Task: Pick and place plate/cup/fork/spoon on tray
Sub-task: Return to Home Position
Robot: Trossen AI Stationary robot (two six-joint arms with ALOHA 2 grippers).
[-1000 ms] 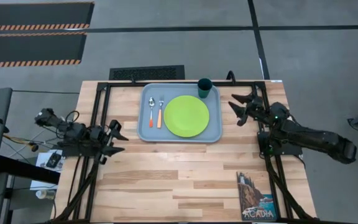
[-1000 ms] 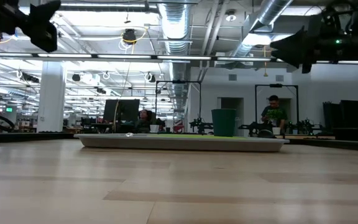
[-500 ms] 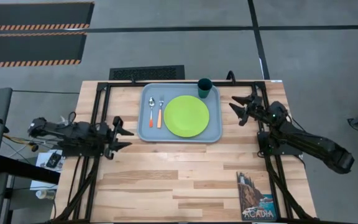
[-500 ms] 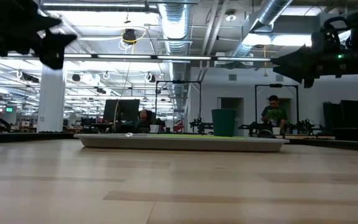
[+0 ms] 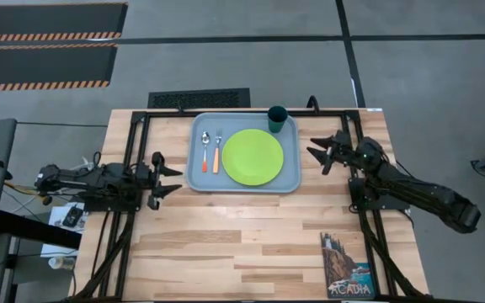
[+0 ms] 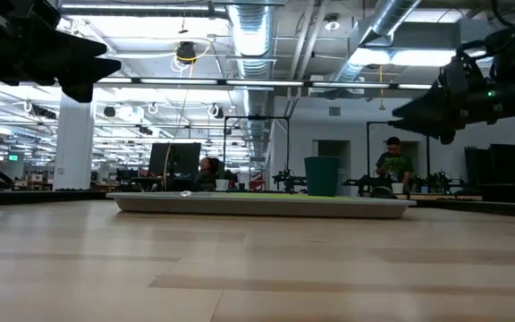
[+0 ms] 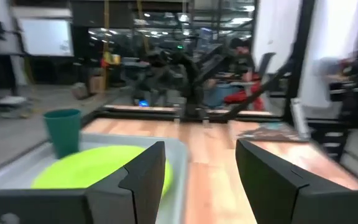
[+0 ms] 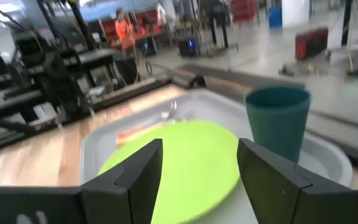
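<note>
The pale blue-grey tray (image 5: 199, 178) lies at the table's far middle. On it rest the lime-green plate (image 5: 253, 156), the dark teal cup (image 5: 277, 119) upright at its far right corner, and the spoon (image 5: 205, 150) and fork (image 5: 217, 150) side by side at its left. My left gripper (image 5: 172, 178) is open and empty, just left of the tray, above the table. My right gripper (image 5: 317, 152) is open and empty, right of the tray. The plate (image 8: 179, 158) and cup (image 8: 277, 130) show in the right wrist view, and in the left wrist view the plate (image 7: 98, 168) and cup (image 7: 64, 131).
A colourful picture book (image 5: 346, 265) lies at the table's near right. Black frame bars (image 5: 133, 143) run along the table's left and right sides. People and benches show in the room beyond the table.
My left gripper has moved toward the table's right, closer to the tray's left side. My right gripper has moved a little toward the table's near edge and dropped slightly. The tableware has kept still.
</note>
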